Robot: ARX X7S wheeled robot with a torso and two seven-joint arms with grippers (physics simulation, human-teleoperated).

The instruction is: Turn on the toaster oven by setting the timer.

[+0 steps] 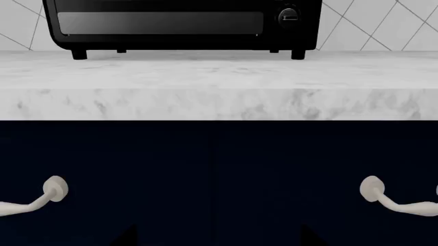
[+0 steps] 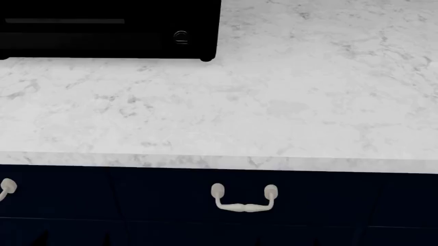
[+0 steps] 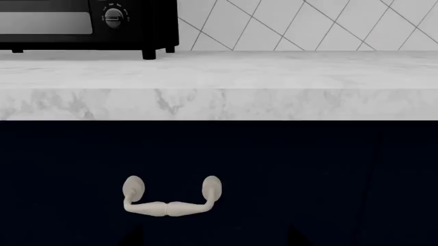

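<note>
Black toaster oven at the far left of a marble counter, dark fingertips just in sight

Black and boxy, the toaster oven [image 2: 110,28] with its dark glass door window stands on small feet at the far left of the white, grey-veined marble countertop [image 2: 287,102], close to the wall of white diagonal tiles [image 3: 308,25]. All three views show only dark fingertips of the arms, at the bottom edge, so neither arm's pose can be read, but the left and right fingers are apart.

From the head view, the oven is cut off by the top and left edges; only its lower front, two feet and one small round knob [image 2: 180,37] at its right end show. To its right the counter runs on bare marble. Below the counter's near edge is the dark navy cabinet front [image 2: 342,205], with a pale cream curved drawer handle [image 2: 243,200] near the middle and part of another handle [image 2: 7,187] clipped at the left edge.

The left wrist view faces the oven's [image 1: 181,25] lower front across the counter edge; its top is cropped, and one knob [image 1: 289,16] shows at the right of the door window. The right wrist view catches only the oven's [image 3: 89,25] right end and a knob [image 3: 114,15], whose markings are too small to read.
</note>
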